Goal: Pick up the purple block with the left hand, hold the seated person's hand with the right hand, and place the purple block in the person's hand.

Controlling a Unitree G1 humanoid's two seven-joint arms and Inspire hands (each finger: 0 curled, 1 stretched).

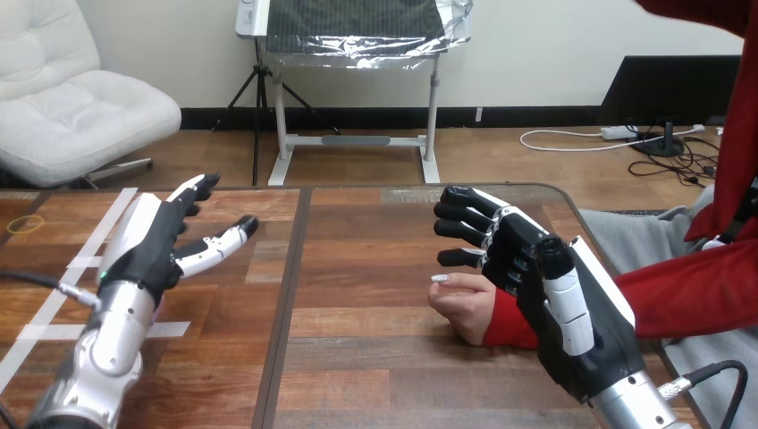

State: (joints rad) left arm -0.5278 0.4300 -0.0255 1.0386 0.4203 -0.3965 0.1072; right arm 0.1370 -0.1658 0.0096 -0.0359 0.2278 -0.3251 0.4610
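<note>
Wooden table (pixel 357 375), dark plank top. White tape strips (pixel 54 308) cross its left part.

Left hand (pixel 152 243): above the table's left part, over the tape, back up. Fingers straight and spread, pointing away and slightly right, thumb out toward the centre. It holds nothing.

Person's hand (pixel 463 306): rests on the table right of centre, closed in a loose fist. The forearm, in a red sleeve (pixel 688 290), comes in from the right edge. Its long axis runs roughly left-right, with the fist toward the left. One fingernail shows at the leftmost tip. The inside of the fist is hidden.

Right hand (pixel 536 268): well above the person's wrist, covering part of the red cuff. It does not grip the wrist, it only hangs over it.

Purple block: cannot tell where it is.
</note>
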